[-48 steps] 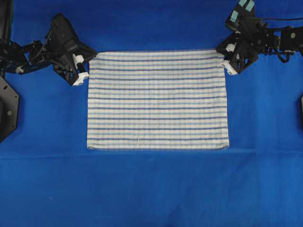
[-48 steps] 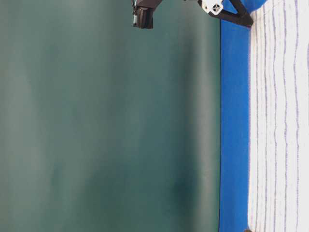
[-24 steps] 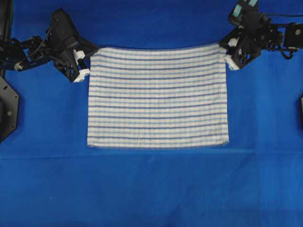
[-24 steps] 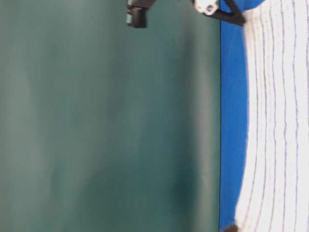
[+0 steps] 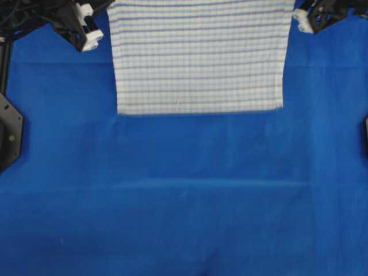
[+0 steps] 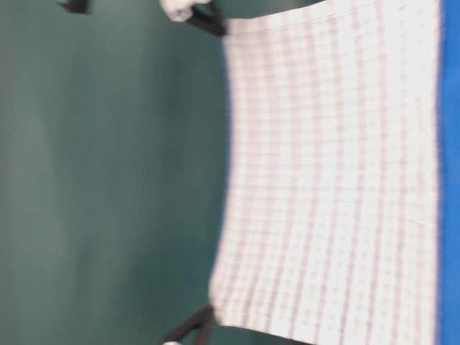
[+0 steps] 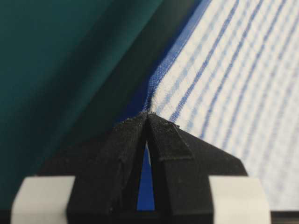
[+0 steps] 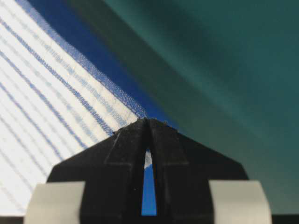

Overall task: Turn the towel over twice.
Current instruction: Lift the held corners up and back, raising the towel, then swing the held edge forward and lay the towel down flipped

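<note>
The towel, white with blue stripes, hangs stretched between my two grippers at the far side of the table. My left gripper is shut on its far-left corner and my right gripper on its far-right corner. In the left wrist view the left gripper pinches the towel at its hem. The right gripper pinches the towel the same way. From table level the towel hangs as a sheet, black fingers at both raised corners. Its lower edge reaches down to the blue tabletop.
A plain blue cloth covers the table, with a faint crease running across its middle. Black arm bases sit at the left edge and at the right edge. A green backdrop stands behind.
Both grippers have risen and drawn toward the far side with the towel's far corners. The towel has gone from lying flat to hanging, its near edge dragged away from the front.
</note>
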Controlling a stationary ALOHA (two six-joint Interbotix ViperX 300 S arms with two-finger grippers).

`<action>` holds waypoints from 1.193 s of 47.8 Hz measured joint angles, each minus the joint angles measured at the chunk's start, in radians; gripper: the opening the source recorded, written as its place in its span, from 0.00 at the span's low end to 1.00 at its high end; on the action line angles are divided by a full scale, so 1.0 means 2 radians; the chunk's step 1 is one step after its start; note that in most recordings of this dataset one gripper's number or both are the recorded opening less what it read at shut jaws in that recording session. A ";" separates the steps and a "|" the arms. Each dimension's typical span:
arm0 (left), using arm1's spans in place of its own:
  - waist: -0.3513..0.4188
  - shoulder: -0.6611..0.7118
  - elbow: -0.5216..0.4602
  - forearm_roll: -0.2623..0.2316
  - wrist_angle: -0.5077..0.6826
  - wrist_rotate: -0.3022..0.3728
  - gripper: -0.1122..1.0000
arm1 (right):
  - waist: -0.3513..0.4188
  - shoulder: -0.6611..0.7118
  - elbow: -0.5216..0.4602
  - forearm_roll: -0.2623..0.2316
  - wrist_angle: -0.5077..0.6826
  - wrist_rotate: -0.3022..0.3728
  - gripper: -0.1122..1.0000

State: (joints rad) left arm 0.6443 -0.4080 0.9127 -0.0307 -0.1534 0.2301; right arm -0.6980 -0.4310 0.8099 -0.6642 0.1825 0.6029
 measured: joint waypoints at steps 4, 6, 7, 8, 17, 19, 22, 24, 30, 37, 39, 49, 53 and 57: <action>0.001 -0.028 -0.012 0.000 0.016 0.017 0.12 | 0.000 -0.028 -0.011 -0.004 0.014 -0.001 0.13; 0.001 -0.041 -0.017 0.000 0.023 0.024 0.12 | 0.000 -0.041 -0.016 -0.005 0.019 -0.001 0.13; 0.000 -0.047 -0.019 0.000 0.025 0.025 0.12 | 0.001 -0.048 -0.018 -0.005 0.021 -0.001 0.13; 0.000 -0.054 -0.021 0.000 0.028 0.027 0.12 | 0.002 -0.054 -0.020 -0.005 0.022 -0.001 0.13; -0.007 -0.090 -0.025 0.000 0.035 0.044 0.12 | 0.021 -0.090 -0.031 -0.006 0.038 -0.002 0.13; -0.008 -0.094 -0.026 0.000 0.035 0.044 0.12 | 0.027 -0.094 -0.031 -0.006 0.042 -0.002 0.13; -0.011 -0.096 -0.026 0.000 0.035 0.045 0.12 | 0.031 -0.098 -0.032 -0.005 0.050 -0.002 0.13; -0.012 -0.096 -0.026 0.000 0.036 0.048 0.12 | 0.034 -0.099 -0.033 -0.006 0.056 -0.002 0.13; -0.017 -0.096 -0.026 0.001 0.035 0.054 0.12 | 0.043 -0.099 -0.035 -0.005 0.071 -0.002 0.13; -0.026 -0.095 -0.024 0.000 0.043 0.046 0.12 | 0.058 -0.100 -0.035 -0.005 0.087 0.005 0.13; -0.031 -0.095 -0.021 0.001 0.050 0.044 0.12 | 0.068 -0.099 -0.035 -0.003 0.099 0.008 0.13; -0.079 -0.094 0.015 0.000 0.085 0.021 0.12 | 0.156 -0.100 0.006 0.033 0.160 0.035 0.13; -0.107 -0.091 0.037 0.000 0.091 -0.008 0.12 | 0.193 -0.100 0.030 0.047 0.167 0.059 0.13; -0.137 -0.082 0.059 0.000 0.091 -0.035 0.12 | 0.232 -0.093 0.057 0.055 0.167 0.093 0.13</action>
State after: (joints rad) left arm 0.3697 -0.5722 1.0308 -0.0307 0.0276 0.1595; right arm -0.2347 -0.6167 0.9235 -0.5538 0.5170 0.7885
